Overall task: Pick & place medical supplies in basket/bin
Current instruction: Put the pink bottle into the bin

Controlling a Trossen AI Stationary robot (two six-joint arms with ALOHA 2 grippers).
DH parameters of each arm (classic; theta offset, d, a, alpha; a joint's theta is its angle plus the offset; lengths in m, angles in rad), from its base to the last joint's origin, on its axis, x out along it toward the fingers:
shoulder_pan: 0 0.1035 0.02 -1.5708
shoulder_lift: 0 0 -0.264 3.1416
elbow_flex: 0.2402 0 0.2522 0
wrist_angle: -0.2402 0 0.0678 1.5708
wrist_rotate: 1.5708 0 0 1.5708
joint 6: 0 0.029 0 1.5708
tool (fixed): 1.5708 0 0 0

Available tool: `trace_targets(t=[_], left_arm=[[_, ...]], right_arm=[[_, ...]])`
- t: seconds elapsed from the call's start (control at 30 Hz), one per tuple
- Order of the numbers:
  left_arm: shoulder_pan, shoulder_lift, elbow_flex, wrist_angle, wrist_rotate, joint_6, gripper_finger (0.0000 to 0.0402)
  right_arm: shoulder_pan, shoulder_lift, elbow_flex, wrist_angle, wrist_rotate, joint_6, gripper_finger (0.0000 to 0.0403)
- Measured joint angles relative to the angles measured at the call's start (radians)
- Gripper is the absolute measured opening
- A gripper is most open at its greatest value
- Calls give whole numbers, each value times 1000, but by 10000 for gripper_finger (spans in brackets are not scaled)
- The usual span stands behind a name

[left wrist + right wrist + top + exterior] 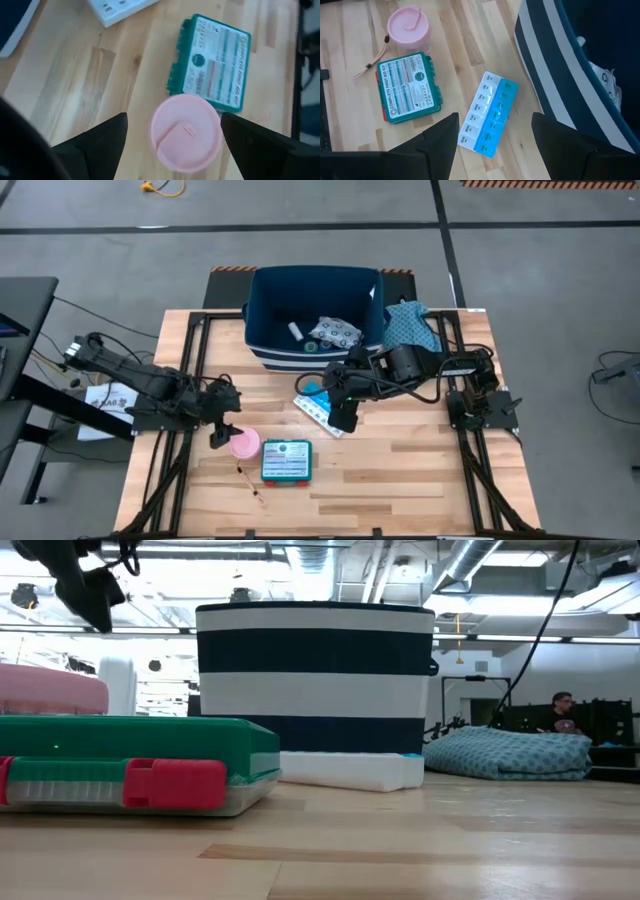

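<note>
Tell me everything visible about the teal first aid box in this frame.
The teal first aid box is a flat rectangular plastic case with a white printed label covering its lid and a red latch on one edge. It is closed and lies flat, label up, on the wooden table near the front edge. The pink round container sits right beside one corner; whether they touch cannot be told. Neither tool touches it.

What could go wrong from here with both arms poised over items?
The left gripper has its fingers open above the pink round container, which sits right against the teal first aid box; closing on it may nudge the box. The right gripper hovers open over the blue and white pill organizer, lying close to the navy bin, so a finger could catch its wall.
</note>
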Motion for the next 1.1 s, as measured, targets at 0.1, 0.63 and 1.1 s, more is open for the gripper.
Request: trace_targets(t=[0.1, 0.63, 1.1], left_arm=[[-21, -17, 31, -61, 35, 103, 313], [-158, 68, 74, -1, 25, 323, 313], [-144, 86, 73, 10, 33, 150, 313]], right_arm=[[0, 0, 0, 0, 0, 0, 245], [0, 0, 0, -2, 0, 0, 245], [8, 0, 0, -7, -3, -18, 245]])
